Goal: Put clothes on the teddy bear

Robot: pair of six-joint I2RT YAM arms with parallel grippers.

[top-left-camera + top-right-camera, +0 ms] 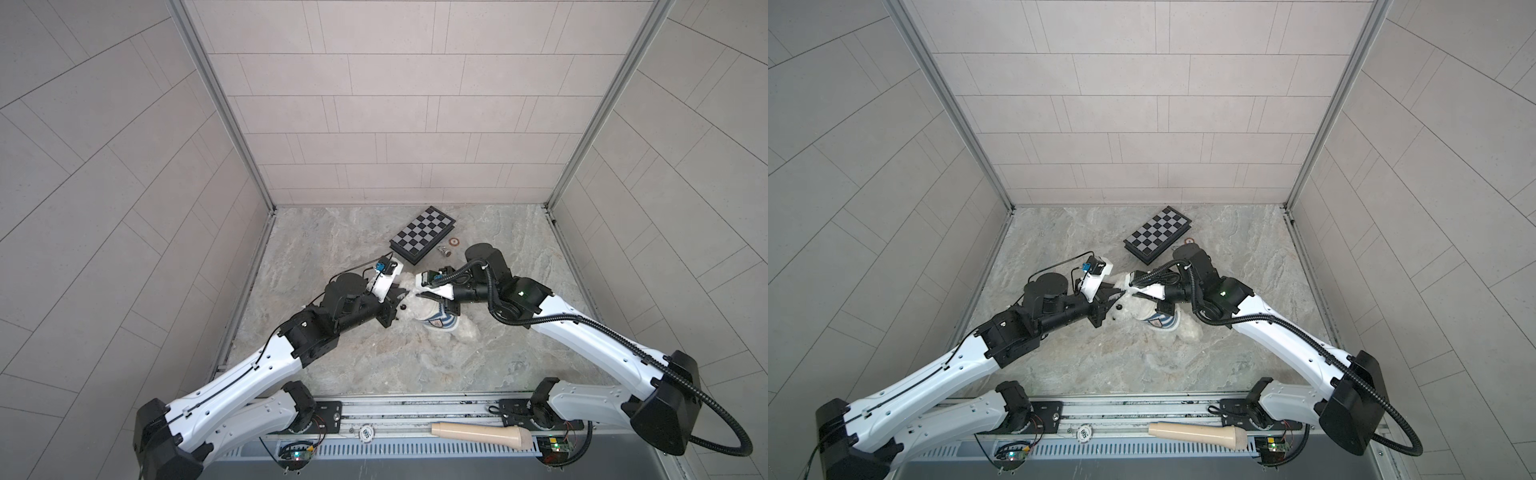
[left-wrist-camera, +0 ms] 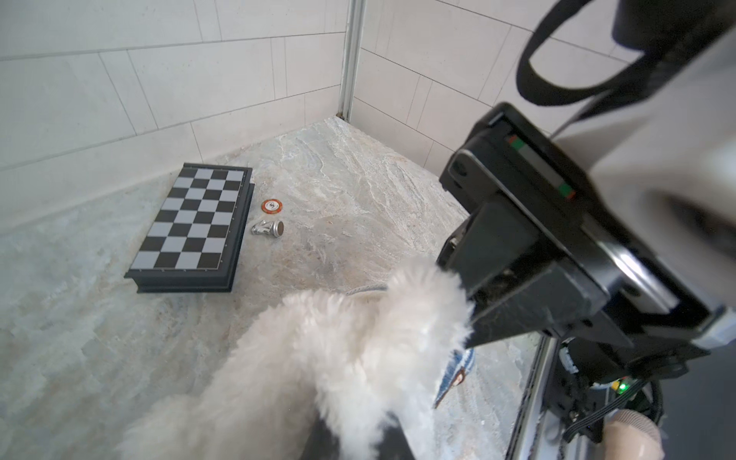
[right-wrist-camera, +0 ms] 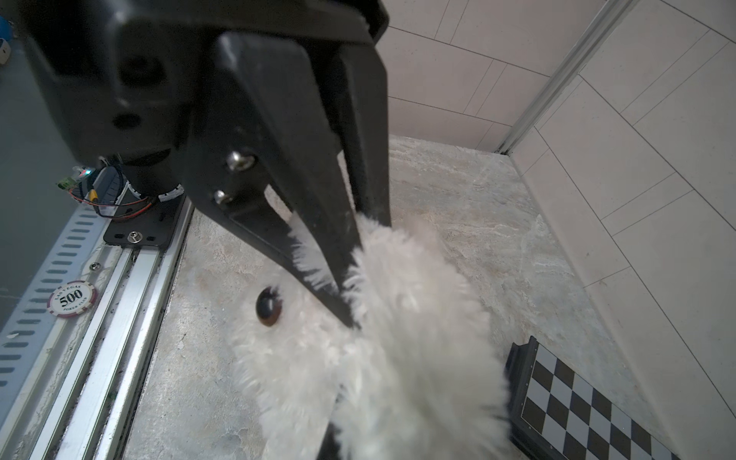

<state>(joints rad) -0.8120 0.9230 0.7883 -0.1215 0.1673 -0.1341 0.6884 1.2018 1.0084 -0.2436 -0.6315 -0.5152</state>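
Note:
The teddy bear, fluffy and white, lies mid-table in both top views, head toward the left arm. One black eye or nose shows. A navy-and-white striped shirt sits around its middle, with white fur showing past it. My left gripper is shut on fur at the bear's head, its black fingers meeting at the tips. My right gripper pinches the fur from the opposite side. Fur hides each gripper's own jaws in its own wrist view. The shirt's edge hangs beside the right gripper.
A folded chessboard lies behind the bear, with a poker chip and a toppled silver chess piece beside it. A beige handle and a 500 chip rest on the front rail. Tiled walls enclose three sides.

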